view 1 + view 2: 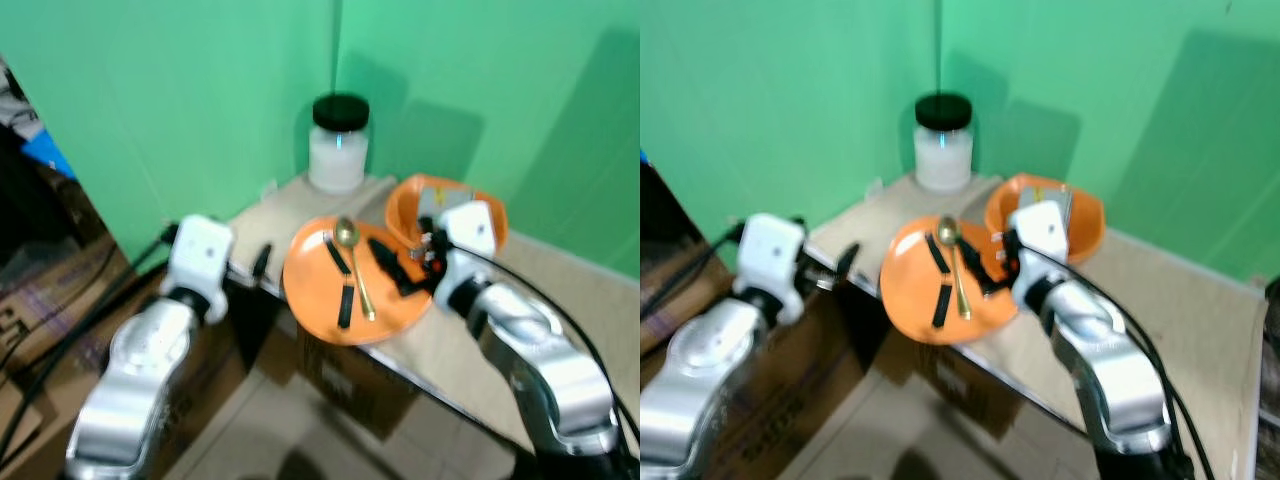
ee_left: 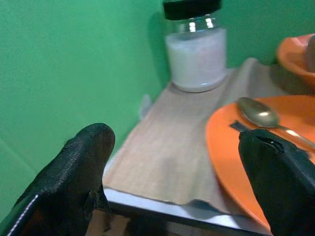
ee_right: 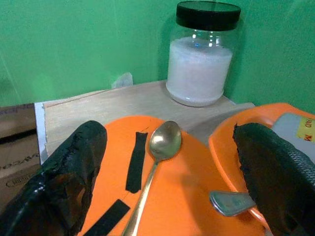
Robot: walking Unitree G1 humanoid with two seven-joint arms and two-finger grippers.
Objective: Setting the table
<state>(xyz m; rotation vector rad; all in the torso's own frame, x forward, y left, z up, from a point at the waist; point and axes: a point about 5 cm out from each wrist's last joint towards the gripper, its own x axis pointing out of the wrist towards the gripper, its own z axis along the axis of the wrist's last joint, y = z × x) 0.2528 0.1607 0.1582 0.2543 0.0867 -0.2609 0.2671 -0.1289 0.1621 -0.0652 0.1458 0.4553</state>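
Watching: my worry is what can slip or tip on this small desk (image 1: 560,290), taken left to right.
Left claw (image 1: 262,260): I have it spread wide at the desk's left edge, gripping nothing; in its wrist view one finger (image 2: 81,167) hangs off the edge and the other (image 2: 280,172) sits over the plate's rim. Closing here would, I judge, catch only air, well above the rim.
Plate (image 1: 315,290): orange, near the front edge of the desk, and it looks to overhang the edge a little. I think any push from either side could send it to the floor.
Spoon (image 1: 352,262): gold, loose on the plate, bowl toward the jar, beside dark strips (image 3: 136,162). I expect it to slide off if the plate tilts.
Jar (image 1: 338,145): glass, black lid, white contents, upright in the back corner against the green wall, well clear of both arms. A long reach over the plate could knock it.
Right claw (image 1: 405,262): fingers wide apart over the plate's right side, empty. A silver utensil end (image 3: 231,202) lies between its fingers; I cannot tell what it is.
Bowl (image 1: 405,205): orange, just beside the plate, something pale inside. My right wrist is close, so a careless swing could shove it.
Blur: the head views are soft, so my depth reading is poor.
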